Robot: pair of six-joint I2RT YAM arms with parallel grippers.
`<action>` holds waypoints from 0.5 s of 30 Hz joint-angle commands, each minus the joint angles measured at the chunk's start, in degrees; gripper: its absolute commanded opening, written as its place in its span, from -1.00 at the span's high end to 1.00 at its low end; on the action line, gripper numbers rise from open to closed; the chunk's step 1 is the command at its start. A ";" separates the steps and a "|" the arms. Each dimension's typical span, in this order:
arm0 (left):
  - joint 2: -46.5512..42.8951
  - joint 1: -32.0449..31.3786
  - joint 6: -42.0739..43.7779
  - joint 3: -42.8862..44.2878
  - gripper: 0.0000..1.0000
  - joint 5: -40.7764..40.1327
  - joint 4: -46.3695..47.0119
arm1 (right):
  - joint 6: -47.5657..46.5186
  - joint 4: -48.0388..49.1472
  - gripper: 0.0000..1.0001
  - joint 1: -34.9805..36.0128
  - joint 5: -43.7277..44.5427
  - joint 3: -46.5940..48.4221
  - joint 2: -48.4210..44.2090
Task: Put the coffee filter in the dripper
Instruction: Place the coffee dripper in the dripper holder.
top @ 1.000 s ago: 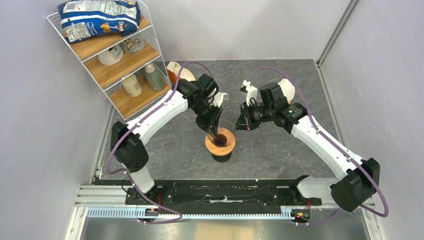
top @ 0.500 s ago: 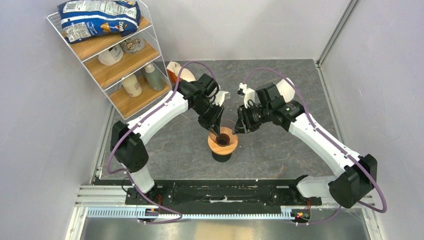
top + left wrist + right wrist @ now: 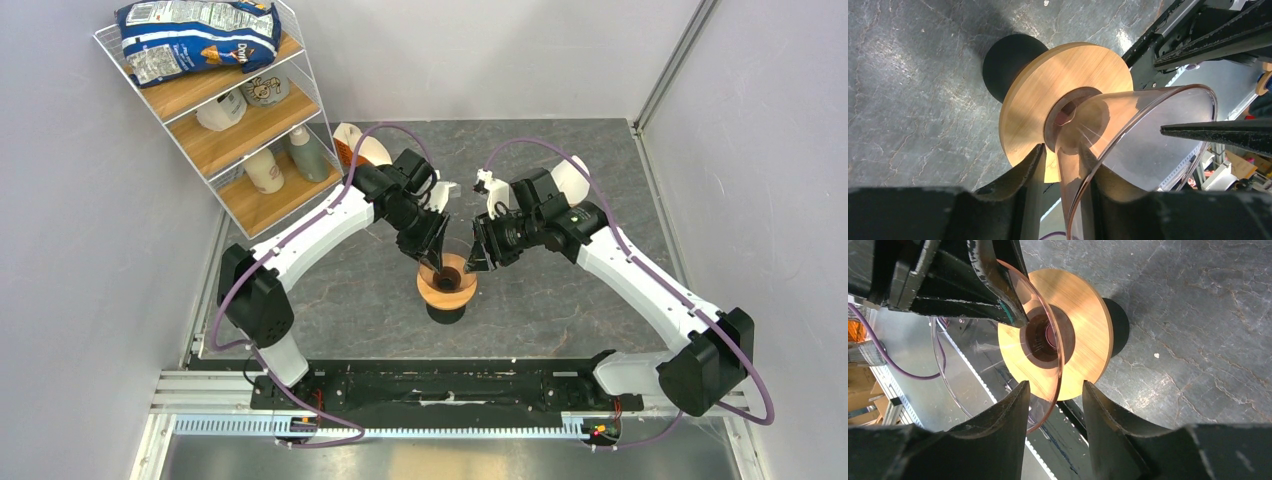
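Observation:
The dripper (image 3: 447, 285), a clear glass cone in a round wooden ring, stands mid-table with a round black patch (image 3: 445, 312) under it. My left gripper (image 3: 437, 262) straddles the glass wall at the back-left rim. In the left wrist view a slim gap shows between its outer finger (image 3: 1028, 165) and the glass of the dripper (image 3: 1068, 65). My right gripper (image 3: 473, 262) is open, the back-right rim passing loosely between its fingers; in its wrist view the right gripper (image 3: 1055, 385) leaves the dripper (image 3: 1088, 315) untouched. A cream-white paper shape, the coffee filter (image 3: 570, 172), lies behind the right arm, partly hidden.
A wire shelf (image 3: 230, 110) with bottles and a chip bag stands at the back left. An orange-and-white packet (image 3: 347, 138) sits beside it behind the left arm. Grey walls close the table on the left, back and right.
The right gripper has opened partway at the dripper's rim. The left jaws have loosened a little. The dripper has shifted slightly right.

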 commanded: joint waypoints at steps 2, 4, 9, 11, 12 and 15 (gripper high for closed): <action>-3.43 0.26 -0.77 1.76 0.13 0.16 1.09 | -1.23 -2.96 -0.03 0.55 2.11 2.51 0.27; -3.67 0.25 -1.06 1.96 0.04 0.17 0.92 | -1.02 -3.04 -0.09 0.62 2.43 2.91 0.20; -3.83 0.26 -1.31 2.00 -0.25 -0.37 0.44 | -0.93 -3.51 -0.18 0.63 2.55 3.29 0.00; -4.10 0.33 -1.32 2.07 -0.26 -0.97 0.25 | -0.94 -3.64 -0.22 0.72 2.55 3.50 0.03; -4.31 0.42 -1.40 2.19 -0.26 -1.34 0.27 | -0.92 -3.74 -0.24 0.73 2.55 3.81 0.01; -4.96 0.71 -1.41 2.89 -0.27 -1.58 -0.19 | -0.54 -3.75 -0.28 0.77 2.23 4.29 -0.20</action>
